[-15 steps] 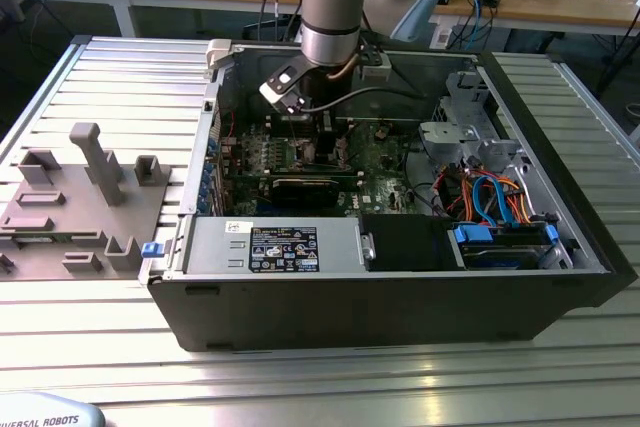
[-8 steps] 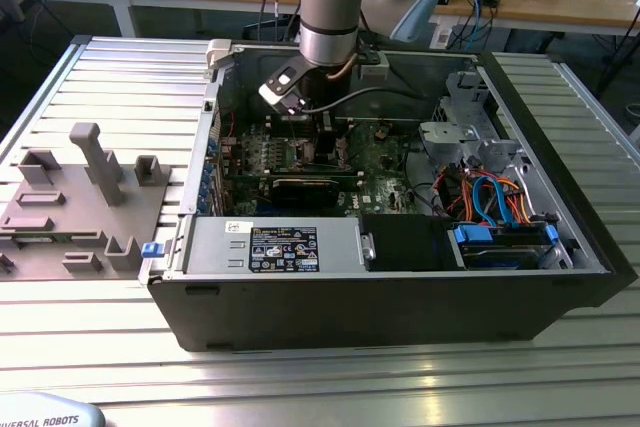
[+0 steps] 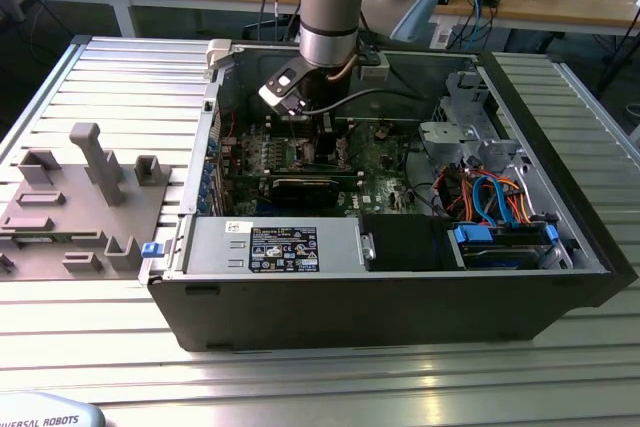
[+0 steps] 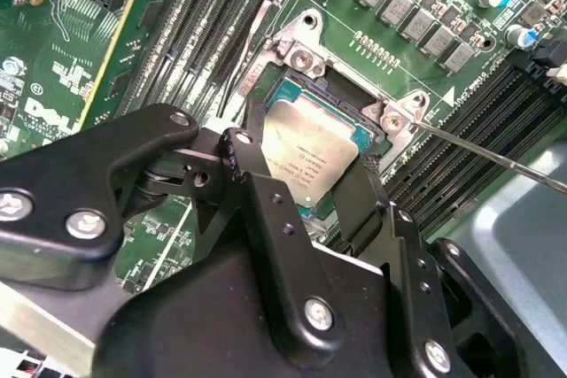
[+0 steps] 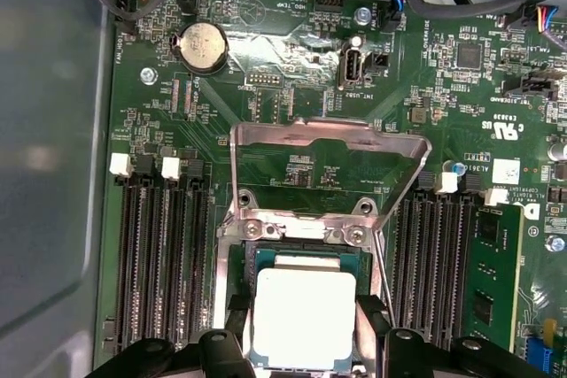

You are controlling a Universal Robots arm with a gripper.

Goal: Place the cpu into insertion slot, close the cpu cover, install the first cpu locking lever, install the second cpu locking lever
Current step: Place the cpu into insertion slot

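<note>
cpu (image 5: 304, 320), a flat square chip with pale silvery-grey top, is between the part-open jaws, at the insertion slot (image 5: 292, 248) in the green board; cpu cover (image 5: 328, 135) stands raised open

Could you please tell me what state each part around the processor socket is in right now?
Silvery-grey square cpu chip: between the part-open jaws, at the slot.
Black hand: part open around the chip's opposite edges.
Dark square insertion slot: uncovered.
Thin silvery cpu cover frame: swung open.
Thin metal locking lever: released.
Black computer case: open, on its side.
</note>
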